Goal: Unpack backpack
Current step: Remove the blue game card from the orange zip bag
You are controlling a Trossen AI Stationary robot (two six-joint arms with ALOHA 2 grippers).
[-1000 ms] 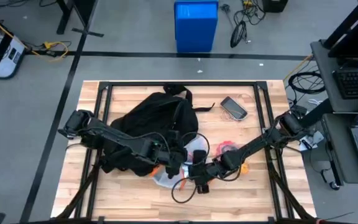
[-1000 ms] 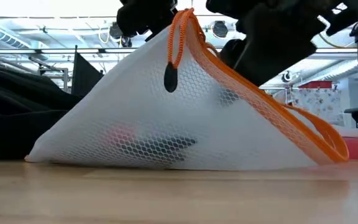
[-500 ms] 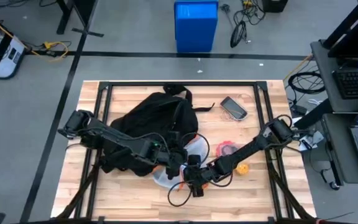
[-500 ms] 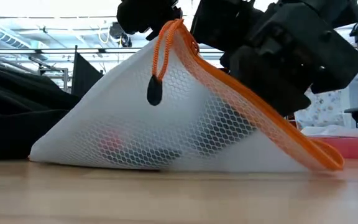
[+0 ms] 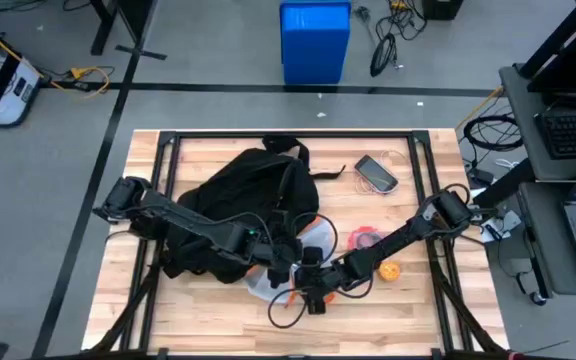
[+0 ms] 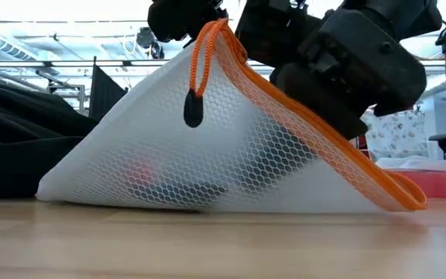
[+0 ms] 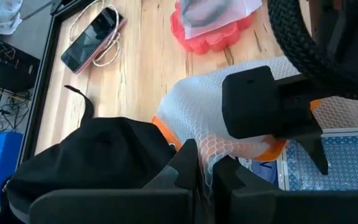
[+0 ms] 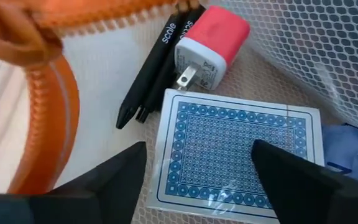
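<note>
Both tools work the mesh pouch beside the backpack

The left tool (image 7: pixel 205 171) pinches the white mesh pouch (image 6: pixel 207 147), tenting it up; the right tool (image 8: pixel 197 171), fingers spread wide, hovers over the playing-card pack (image 8: pixel 238 152), red charger (image 8: pixel 213 46) and pens inside. The backpack (image 5: pixel 243 200) lies at ten o'clock on the surface (image 5: pixel 408 310). Emptying the pouch looks to be the step; next, close on the cards. Since a second ago, the right arm has pushed in toward the pouch mouth.

A white mesh pouch (image 6: pixel 207 147) with orange trim lies on the table (image 5: pixel 218 310). Inside the pouch are a blue card deck (image 8: pixel 235 152), a pink charger (image 8: pixel 210 46) and black pens (image 8: pixel 157 62).
</note>
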